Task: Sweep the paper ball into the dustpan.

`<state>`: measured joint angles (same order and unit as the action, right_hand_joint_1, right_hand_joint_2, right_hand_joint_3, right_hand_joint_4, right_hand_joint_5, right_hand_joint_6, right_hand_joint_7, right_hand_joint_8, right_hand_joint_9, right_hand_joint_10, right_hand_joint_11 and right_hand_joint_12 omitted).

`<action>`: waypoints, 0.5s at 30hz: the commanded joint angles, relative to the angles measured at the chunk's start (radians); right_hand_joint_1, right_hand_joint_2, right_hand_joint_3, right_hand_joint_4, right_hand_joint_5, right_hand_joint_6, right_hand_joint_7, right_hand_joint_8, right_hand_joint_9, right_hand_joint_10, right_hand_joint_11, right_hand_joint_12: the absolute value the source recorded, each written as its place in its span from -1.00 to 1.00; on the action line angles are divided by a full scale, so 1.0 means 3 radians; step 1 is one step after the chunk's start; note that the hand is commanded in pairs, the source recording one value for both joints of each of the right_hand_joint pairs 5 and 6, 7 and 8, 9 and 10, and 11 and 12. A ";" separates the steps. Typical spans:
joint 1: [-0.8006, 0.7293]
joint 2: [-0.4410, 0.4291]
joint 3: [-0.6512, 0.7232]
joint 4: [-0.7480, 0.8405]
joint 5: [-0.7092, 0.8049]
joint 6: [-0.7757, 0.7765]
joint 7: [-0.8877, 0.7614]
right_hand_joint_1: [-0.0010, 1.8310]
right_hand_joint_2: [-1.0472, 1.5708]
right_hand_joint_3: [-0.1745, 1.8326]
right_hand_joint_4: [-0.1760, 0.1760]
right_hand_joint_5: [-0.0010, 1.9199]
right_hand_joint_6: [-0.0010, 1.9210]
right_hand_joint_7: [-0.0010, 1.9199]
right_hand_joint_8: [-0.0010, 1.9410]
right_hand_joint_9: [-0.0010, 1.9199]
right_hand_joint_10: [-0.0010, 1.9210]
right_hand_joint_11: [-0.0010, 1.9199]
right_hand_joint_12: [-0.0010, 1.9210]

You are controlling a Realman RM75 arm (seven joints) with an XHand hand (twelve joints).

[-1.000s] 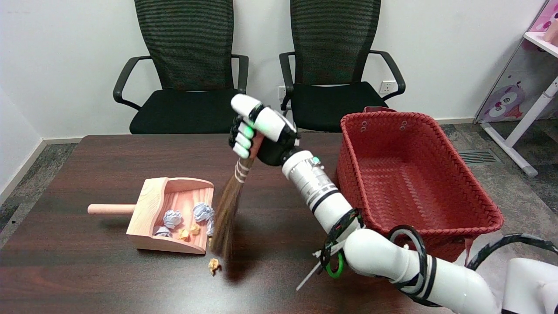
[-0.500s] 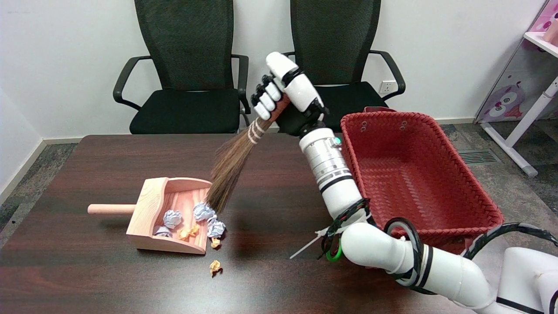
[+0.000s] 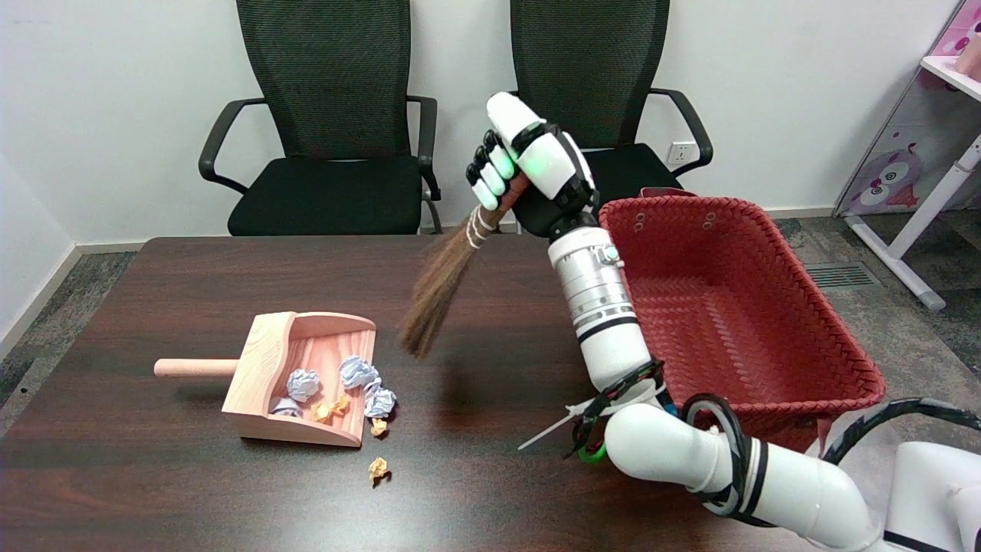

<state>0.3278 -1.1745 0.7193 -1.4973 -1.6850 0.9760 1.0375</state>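
The black-and-white right hand (image 3: 529,172) grips the handle of a brown straw hand broom (image 3: 443,287), bristles hanging tilted in the air above the dark wooden table (image 3: 153,291). The light wooden dustpan (image 3: 264,360) holds several crumpled paper balls; a small orange paper ball (image 3: 376,468) lies on the table just outside it. A red woven basket (image 3: 835,345) stands to the right.
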 commanded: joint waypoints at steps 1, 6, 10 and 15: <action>-0.0500 -0.0254 0.0047 -0.0353 0.0099 -0.0026 -0.1991 0.07 1.00 0.32 0.20 1.00 1.00 1.00 0.98 1.00 1.00 1.00 1.00; -0.0667 -0.0517 0.0074 -0.0434 0.0093 -0.0128 -0.2704 0.07 1.00 0.33 0.22 1.00 1.00 1.00 0.98 1.00 1.00 1.00 1.00; -0.0836 -0.0794 0.0165 -0.0464 -0.0040 -0.0105 -0.3213 0.07 1.00 0.35 0.21 1.00 1.00 1.00 0.98 1.00 1.00 1.00 1.00; -0.0966 -0.1067 0.0205 -0.0466 -0.0224 -0.0124 -0.3486 0.07 1.00 0.36 0.21 1.00 1.00 1.00 0.98 1.00 1.00 1.00 1.00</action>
<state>0.2074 -1.2609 0.7339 -1.5736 -1.6728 0.9706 0.5099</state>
